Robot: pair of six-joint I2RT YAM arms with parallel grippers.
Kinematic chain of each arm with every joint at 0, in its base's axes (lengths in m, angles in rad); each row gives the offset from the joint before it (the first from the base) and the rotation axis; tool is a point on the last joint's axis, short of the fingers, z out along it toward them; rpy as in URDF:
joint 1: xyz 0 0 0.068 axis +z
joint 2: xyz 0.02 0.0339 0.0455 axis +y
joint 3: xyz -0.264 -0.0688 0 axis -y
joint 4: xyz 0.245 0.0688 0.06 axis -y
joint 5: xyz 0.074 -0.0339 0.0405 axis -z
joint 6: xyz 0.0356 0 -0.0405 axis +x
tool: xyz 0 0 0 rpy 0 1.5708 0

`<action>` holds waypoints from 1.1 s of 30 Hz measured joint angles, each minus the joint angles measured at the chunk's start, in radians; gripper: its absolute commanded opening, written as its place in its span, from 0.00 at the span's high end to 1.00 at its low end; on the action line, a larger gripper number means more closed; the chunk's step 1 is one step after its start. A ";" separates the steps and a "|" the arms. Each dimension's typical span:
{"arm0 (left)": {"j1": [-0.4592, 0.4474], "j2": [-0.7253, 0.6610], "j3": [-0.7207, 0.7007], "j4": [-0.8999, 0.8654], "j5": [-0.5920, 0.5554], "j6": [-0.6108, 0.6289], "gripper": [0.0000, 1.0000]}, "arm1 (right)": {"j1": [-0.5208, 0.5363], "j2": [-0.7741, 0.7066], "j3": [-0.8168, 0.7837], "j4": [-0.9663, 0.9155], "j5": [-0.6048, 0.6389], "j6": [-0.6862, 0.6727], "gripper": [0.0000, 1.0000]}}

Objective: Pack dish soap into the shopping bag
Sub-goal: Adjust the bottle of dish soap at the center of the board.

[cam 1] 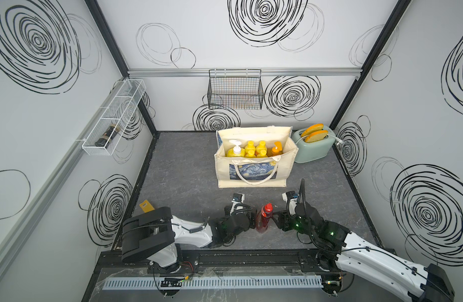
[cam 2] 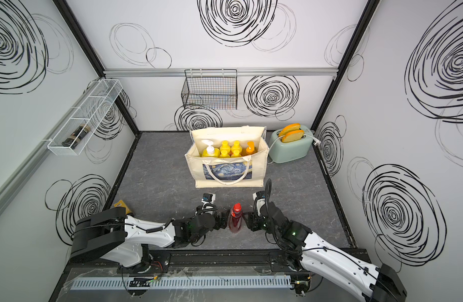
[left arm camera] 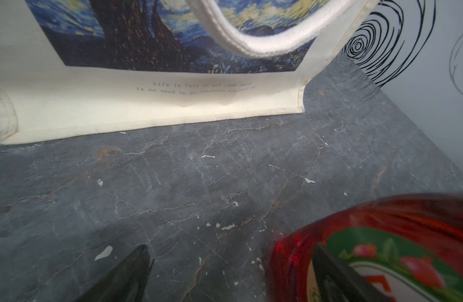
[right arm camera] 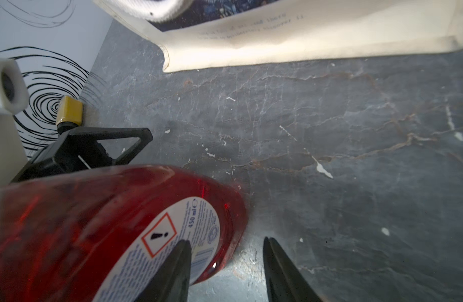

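Note:
A red dish soap bottle (cam 1: pixel 263 219) (cam 2: pixel 235 219) stands upright on the table's near middle, between my two grippers. My left gripper (cam 1: pixel 252 218) (left arm camera: pixel 230 274) is at its left side, open wide, with one finger across the label (left arm camera: pixel 382 261) and bare floor between the fingers. My right gripper (cam 1: pixel 279 220) (right arm camera: pixel 226 269) is at its right side, open, one fingertip (right arm camera: pixel 176 264) over the bottle's (right arm camera: pixel 94 222) back label. Further back stands the shopping bag (cam 1: pixel 254 180) (cam 2: pixel 230 180). It holds a yellow pump bottle (cam 1: pixel 235 152), several small yellow bottles (cam 1: pixel 256 149) and an orange bottle (cam 1: pixel 276 149).
A mint toaster (cam 1: pixel 314 147) with bread stands right of the bag. A black wire basket (cam 1: pixel 235 90) hangs on the back wall. A white wire shelf (cam 1: pixel 114 117) on the left wall holds a dark jar. A yellow item (cam 1: pixel 146 206) lies by the left arm.

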 measured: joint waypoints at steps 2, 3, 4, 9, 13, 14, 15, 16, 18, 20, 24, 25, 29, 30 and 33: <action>-0.006 -0.024 -0.011 0.000 -0.004 0.004 0.01 | -0.016 -0.014 -0.003 0.004 0.011 -0.007 0.47; -0.010 -0.040 -0.017 0.000 -0.008 0.011 0.01 | -0.033 -0.017 -0.006 0.010 0.013 -0.015 0.46; -0.016 -0.055 -0.023 0.000 -0.012 0.020 0.01 | -0.054 -0.018 -0.010 0.016 0.011 -0.022 0.45; -0.076 -0.160 -0.058 0.006 -0.039 0.085 0.00 | -0.252 -0.003 -0.019 0.058 -0.031 -0.078 0.45; -0.113 -0.240 -0.075 0.006 -0.060 0.135 0.00 | -0.364 0.024 -0.019 0.112 -0.038 -0.132 0.39; -0.118 -0.264 -0.082 0.006 -0.066 0.145 0.00 | -0.382 0.038 -0.019 0.132 -0.038 -0.145 0.35; -0.121 -0.290 -0.092 0.005 -0.069 0.154 0.00 | -0.396 0.056 -0.018 0.151 -0.039 -0.158 0.31; -0.122 -0.315 -0.101 0.003 -0.072 0.161 0.00 | -0.404 0.074 -0.015 0.162 -0.039 -0.164 0.28; -0.122 -0.373 -0.122 -0.003 -0.077 0.174 0.01 | -0.412 0.115 -0.005 0.175 -0.045 -0.177 0.26; -0.120 -0.437 -0.142 -0.014 -0.077 0.189 0.01 | -0.413 0.141 0.002 0.177 -0.053 -0.182 0.26; -0.108 -0.569 -0.150 -0.079 -0.069 0.212 0.02 | -0.415 0.129 0.003 0.177 -0.053 -0.185 0.32; -0.106 -0.604 -0.150 -0.100 -0.069 0.216 0.02 | -0.416 0.113 0.003 0.176 -0.056 -0.190 0.33; -0.091 -0.745 -0.163 -0.170 -0.076 0.235 0.01 | -0.415 0.019 0.036 0.118 -0.081 -0.202 0.33; -0.079 -0.779 -0.175 -0.186 -0.079 0.236 0.01 | -0.413 0.004 0.064 0.087 -0.087 -0.203 0.32; -0.011 -0.905 -0.239 -0.229 -0.064 0.233 0.01 | -0.396 -0.019 0.190 0.011 -0.123 -0.203 0.32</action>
